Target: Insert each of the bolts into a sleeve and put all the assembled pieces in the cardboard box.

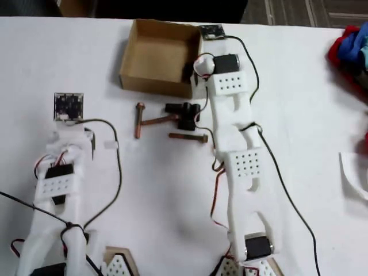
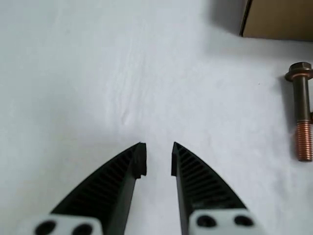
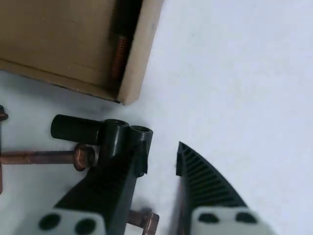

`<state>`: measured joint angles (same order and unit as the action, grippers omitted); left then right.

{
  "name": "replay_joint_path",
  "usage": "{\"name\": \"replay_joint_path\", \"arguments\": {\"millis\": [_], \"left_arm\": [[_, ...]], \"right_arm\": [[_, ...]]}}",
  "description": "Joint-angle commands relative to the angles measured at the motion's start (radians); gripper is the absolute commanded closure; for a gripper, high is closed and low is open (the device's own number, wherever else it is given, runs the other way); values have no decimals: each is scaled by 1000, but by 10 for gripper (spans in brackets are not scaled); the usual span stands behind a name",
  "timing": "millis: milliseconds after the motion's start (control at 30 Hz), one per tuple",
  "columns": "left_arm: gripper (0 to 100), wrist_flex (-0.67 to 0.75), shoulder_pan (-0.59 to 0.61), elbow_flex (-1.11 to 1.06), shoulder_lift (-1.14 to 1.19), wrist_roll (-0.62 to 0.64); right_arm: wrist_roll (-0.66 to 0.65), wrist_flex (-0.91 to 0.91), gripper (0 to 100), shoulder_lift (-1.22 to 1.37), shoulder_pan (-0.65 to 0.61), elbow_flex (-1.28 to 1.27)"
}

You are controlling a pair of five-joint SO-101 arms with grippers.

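The open cardboard box (image 1: 155, 54) stands at the back middle of the table. Against its wall lies a bolt in a black sleeve (image 3: 120, 54). In front of the box lie three copper bolts (image 1: 139, 121) (image 1: 158, 121) (image 1: 188, 137) and a cluster of black sleeves (image 1: 184, 112). One sleeve (image 3: 76, 129) lies flat and two (image 3: 115, 134) stand upright. My right gripper (image 3: 159, 159) is open, with one finger (image 3: 122, 176) right beside the upright sleeves, just off the box corner. My left gripper (image 2: 159, 159) is open over bare cloth, the leftmost bolt (image 2: 301, 117) off to its side.
The left arm (image 1: 57, 178) stands at the front left and the right arm (image 1: 241, 167) runs up the middle. Black cables (image 1: 118, 172) trail over the white cloth. Coloured fabric (image 1: 351, 46) and a white curved object (image 1: 352, 172) lie at the right edge.
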<state>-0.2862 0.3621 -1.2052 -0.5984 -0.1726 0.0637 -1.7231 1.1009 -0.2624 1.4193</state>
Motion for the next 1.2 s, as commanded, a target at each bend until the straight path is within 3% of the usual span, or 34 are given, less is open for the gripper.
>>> {"name": "replay_joint_path", "arguments": {"millis": [0, 333, 800, 1167], "left_arm": [[894, 23, 0, 4, -8, 0], [894, 26, 0, 4, -8, 0], [894, 26, 0, 7, -14, 0], [894, 26, 2, 16, -12, 0]], "right_arm": [[26, -12, 905, -21, -27, 5], [31, -10, 906, 54, -128, -5], [23, -8, 906, 61, 7, -12], [25, -4, 906, 116, -45, -5]]}}
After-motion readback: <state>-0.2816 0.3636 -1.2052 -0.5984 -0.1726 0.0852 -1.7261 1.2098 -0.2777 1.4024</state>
